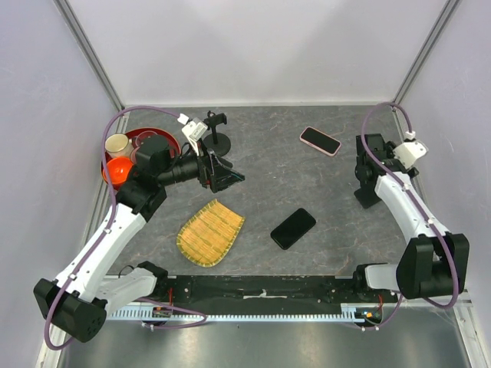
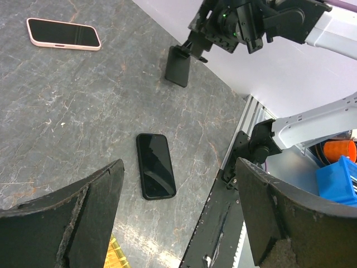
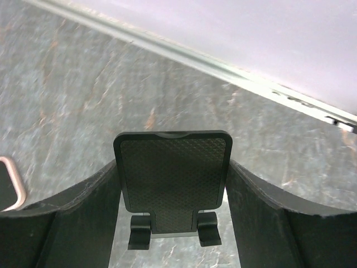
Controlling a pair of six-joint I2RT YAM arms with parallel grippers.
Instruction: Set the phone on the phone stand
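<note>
Black folding stand (image 3: 173,190) clamped between fingers of right gripper (image 3: 172,167), left gripper (image 2: 179,163) spread wide and empty, all-black phone (image 2: 155,166) ahead of it, pink-rimmed phone (image 2: 63,33) farther ahead

Black-screened, pale-pink-rimmed phone (image 1: 320,140); all-black second phone (image 1: 293,228); black phone stand (image 1: 215,132); black folding stand (image 3: 173,181), fine diamond texture; yellow woven mat (image 1: 210,231); grey veined table (image 1: 276,184); red bowl (image 1: 136,136); cream cup (image 1: 117,144).

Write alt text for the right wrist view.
The right claw clamps a flat black stand with a textured face by both side edges. Grey marbled table lies behind it, and a corner of the pink-rimmed phone shows at the left edge.
</note>
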